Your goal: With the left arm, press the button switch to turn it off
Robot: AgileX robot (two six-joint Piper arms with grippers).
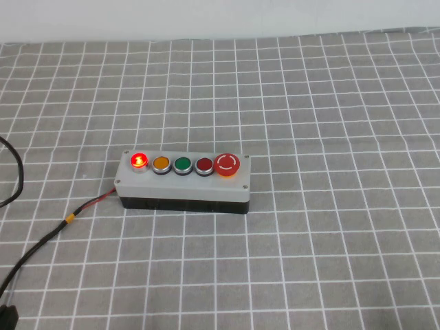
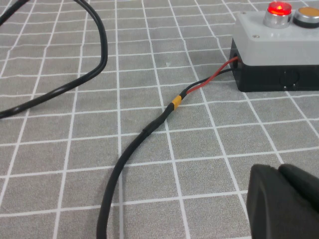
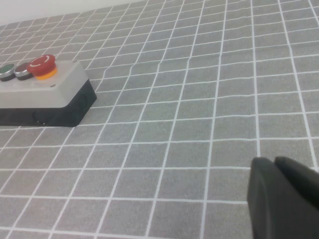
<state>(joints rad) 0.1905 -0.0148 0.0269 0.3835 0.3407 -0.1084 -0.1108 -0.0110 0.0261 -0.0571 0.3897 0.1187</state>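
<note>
Grey five-button control box (image 1: pixel 184 184) with black base sits mid-table on grey white-gridded cloth (image 1: pixel 330 103); the small round bright-red push-button with silver ring (image 1: pixel 139 161), lit, occupies the row's left end, beside an orange button (image 1: pixel 161 164). Left gripper (image 2: pixel 285 201) hovers near the black cable (image 2: pixel 134 149), well short of the box; right gripper (image 3: pixel 284 196) hangs well apart from it. Finger state of both: shut, empty.

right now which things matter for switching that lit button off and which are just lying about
For the job:
lit red button switch
grey button box
left gripper, near the black cable, well short of the box

Just there:
orange button
green button
mushroom button
black cable
right gripper, parked clear
</note>
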